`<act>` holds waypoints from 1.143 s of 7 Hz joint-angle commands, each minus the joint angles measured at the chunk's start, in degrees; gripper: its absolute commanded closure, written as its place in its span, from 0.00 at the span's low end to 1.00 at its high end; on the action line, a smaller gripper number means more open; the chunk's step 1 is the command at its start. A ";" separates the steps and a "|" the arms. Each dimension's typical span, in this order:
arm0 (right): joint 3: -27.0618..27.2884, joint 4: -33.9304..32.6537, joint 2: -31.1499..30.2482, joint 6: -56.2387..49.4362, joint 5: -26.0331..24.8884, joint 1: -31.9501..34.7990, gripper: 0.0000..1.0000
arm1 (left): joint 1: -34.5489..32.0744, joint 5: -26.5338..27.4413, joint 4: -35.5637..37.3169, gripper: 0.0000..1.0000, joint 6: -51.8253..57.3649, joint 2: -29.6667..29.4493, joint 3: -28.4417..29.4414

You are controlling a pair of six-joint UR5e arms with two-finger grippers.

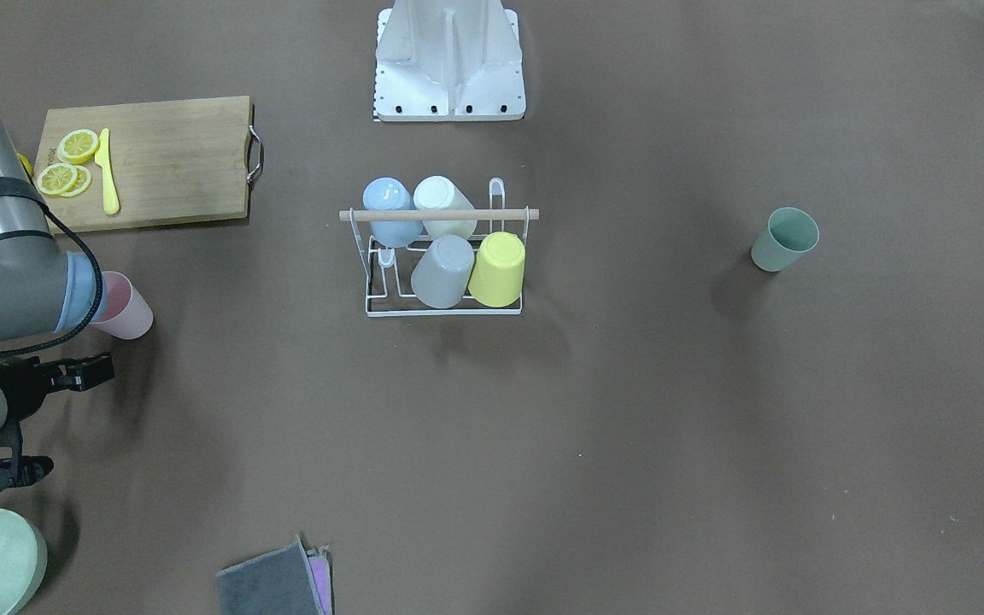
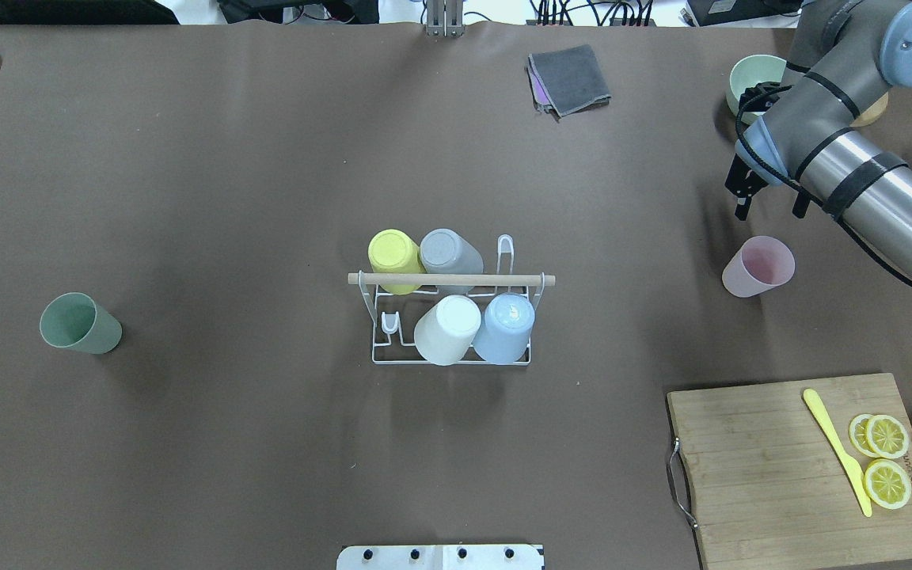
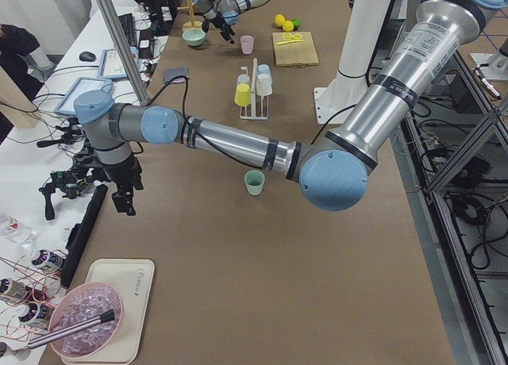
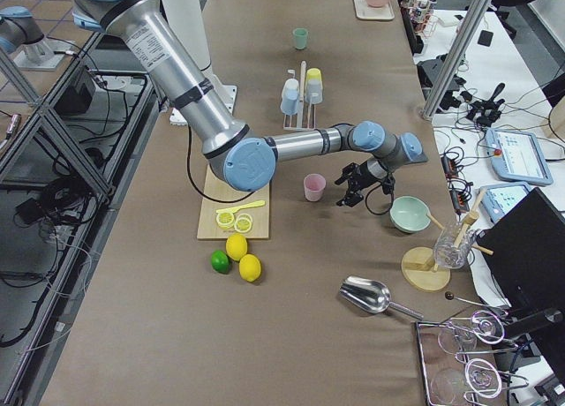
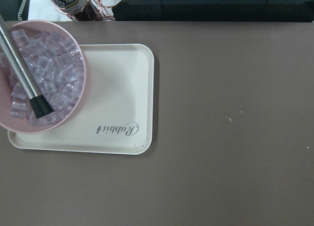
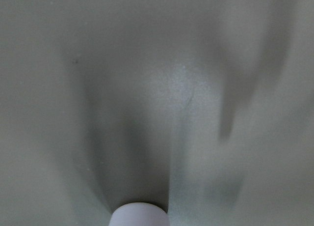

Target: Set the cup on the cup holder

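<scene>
Right end effector (image 2: pixel 769 207) apart | left end effector (image 3: pixel 125 206) apart | cup holder (image 2: pixel 456 279) holds four cups (image 2: pixel 446 328) | pink cup (image 2: pixel 758 267) empty

1. Right wrist view is just greyish-green blur; the pale round blob (image 6: pixel 139 215) at its bottom edge, no clue what it is.
2. Pink cup (image 1: pixel 128 311) by the picture's left edge: half hidden behind the right arm (image 1: pixel 5 286), front-facing view.
3. Left pincer (image 3: pixel 125 206): open, but too small to tell how wide it stands.
</scene>
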 commanded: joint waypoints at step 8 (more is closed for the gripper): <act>-1.58 -8.98 0.31 -1.30 4.09 -3.77 0.04 | 13.61 -6.94 28.58 0.03 13.47 -3.85 -0.61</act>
